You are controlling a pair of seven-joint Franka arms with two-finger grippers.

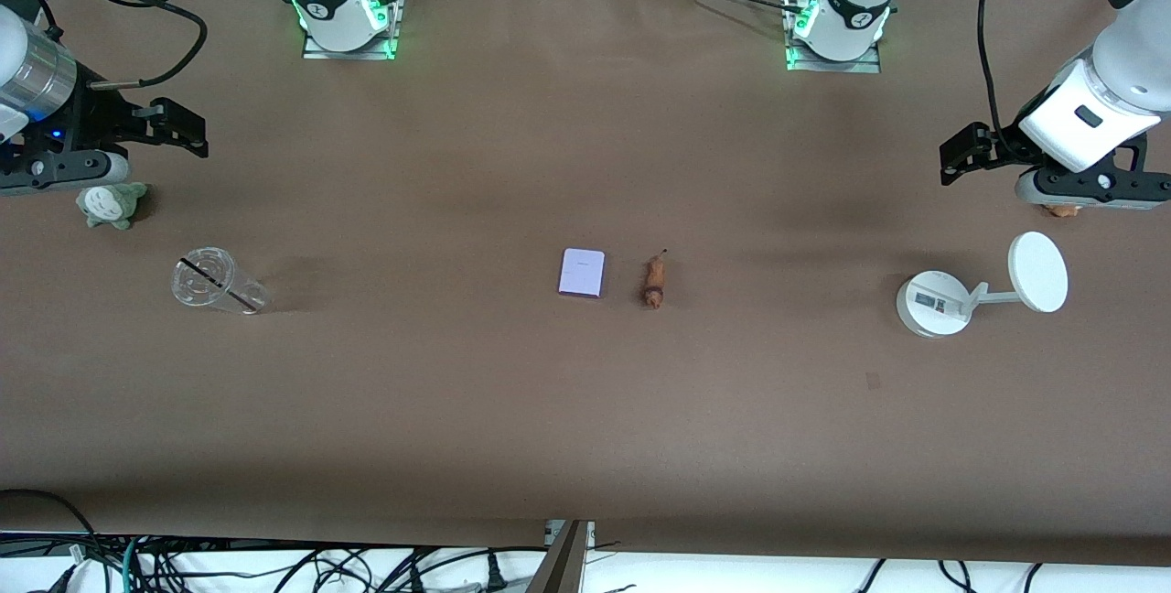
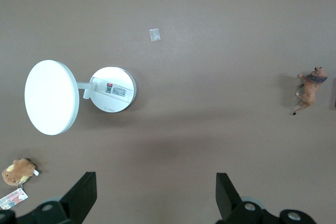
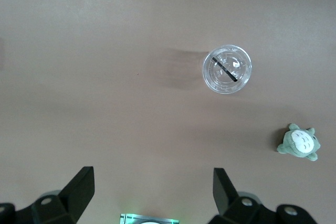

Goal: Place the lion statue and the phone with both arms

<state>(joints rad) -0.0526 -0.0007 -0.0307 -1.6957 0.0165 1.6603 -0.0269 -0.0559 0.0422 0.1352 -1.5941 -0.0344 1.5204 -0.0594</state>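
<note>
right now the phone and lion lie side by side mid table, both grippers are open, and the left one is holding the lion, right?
Not quite. The left gripper holds nothing: the left wrist view shows its fingers apart over bare table, with the lion lying well away. The rest stands: the lion lies beside the phone mid table, and the right gripper is open too.

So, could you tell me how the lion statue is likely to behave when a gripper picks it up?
The lion statue looks rigid and tiny, so probably light. It lies on its side beside the phone, so it sits low for a pinch. Its thin tail and legs look fragile, and the narrow body may twist.
</note>
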